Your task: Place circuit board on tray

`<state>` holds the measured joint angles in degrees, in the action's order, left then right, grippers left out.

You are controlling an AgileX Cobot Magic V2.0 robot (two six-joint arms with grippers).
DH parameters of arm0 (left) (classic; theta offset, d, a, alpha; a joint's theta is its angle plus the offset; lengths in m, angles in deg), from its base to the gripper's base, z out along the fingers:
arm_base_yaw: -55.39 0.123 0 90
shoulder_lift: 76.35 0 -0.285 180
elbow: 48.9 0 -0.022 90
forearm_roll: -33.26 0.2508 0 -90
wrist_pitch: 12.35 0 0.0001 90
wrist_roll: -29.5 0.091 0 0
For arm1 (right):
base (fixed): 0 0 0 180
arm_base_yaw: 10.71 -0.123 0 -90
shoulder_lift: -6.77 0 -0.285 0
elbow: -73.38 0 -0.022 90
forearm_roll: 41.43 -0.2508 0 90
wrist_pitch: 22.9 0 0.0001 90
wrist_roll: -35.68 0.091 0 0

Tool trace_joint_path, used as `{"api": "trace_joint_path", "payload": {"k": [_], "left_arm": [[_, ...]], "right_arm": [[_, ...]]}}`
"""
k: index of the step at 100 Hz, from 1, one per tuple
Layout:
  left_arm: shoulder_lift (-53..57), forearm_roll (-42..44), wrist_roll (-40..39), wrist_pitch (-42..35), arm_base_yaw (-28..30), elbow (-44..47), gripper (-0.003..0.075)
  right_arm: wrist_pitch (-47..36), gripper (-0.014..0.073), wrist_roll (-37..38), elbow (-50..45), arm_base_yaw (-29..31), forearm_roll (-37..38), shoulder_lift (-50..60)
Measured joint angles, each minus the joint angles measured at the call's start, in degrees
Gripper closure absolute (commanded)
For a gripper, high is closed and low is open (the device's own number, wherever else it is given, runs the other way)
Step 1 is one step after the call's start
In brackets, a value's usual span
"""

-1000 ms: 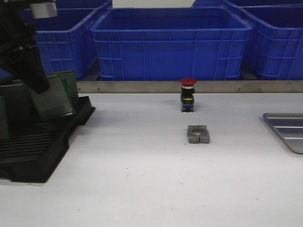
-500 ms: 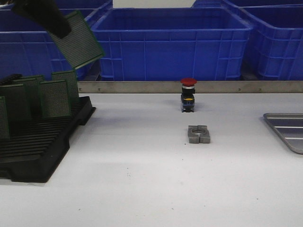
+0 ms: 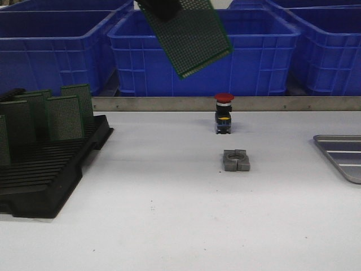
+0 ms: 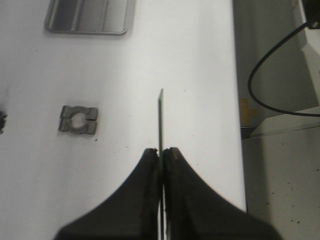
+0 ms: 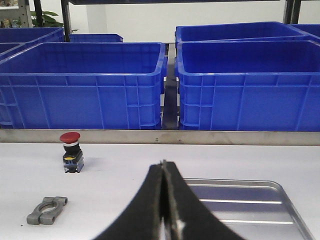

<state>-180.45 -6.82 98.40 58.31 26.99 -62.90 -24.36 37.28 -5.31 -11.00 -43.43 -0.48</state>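
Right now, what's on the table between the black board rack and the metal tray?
In the front view, a small grey metal clamp block lies between the rack and the tray, with a red push button standing just behind it. The rest is bare table.

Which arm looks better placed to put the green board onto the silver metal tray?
Left: its gripper already clamps the green perforated circuit board above the table. The right gripper is shut and empty beside the tray.
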Motion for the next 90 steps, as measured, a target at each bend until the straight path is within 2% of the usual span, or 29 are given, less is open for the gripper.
{"api": "trace_joint_path", "payload": {"k": [18,32,40,63,90], "left_arm": [[0.00,-0.38,-0.35,0.12,-3.93,1.49,0.0739],[0.00,-1.01,-0.35,0.12,-4.69,1.70,0.0739],[0.00,-1.82,-0.37,0.12,-4.69,1.70,0.0739],[0.00,-2.14,-0.47,0.12,-4.69,1.70,0.0739],[0.00,-2.27,-0.47,0.12,-4.69,1.70,0.0739]], "right_arm": [[-0.60,0.0662,0.00,0.00,0.00,0.00,0.00],[-4.25,0.0662,0.00,0.00,0.00,0.00,0.00],[-2.80,0.0662,0.00,1.24,0.00,0.00,0.00],[14.29,0.0662,0.36,15.83,0.00,-4.83,-0.76],[35.83,0.0662,0.49,32.46,0.00,-7.45,-14.11]]}}
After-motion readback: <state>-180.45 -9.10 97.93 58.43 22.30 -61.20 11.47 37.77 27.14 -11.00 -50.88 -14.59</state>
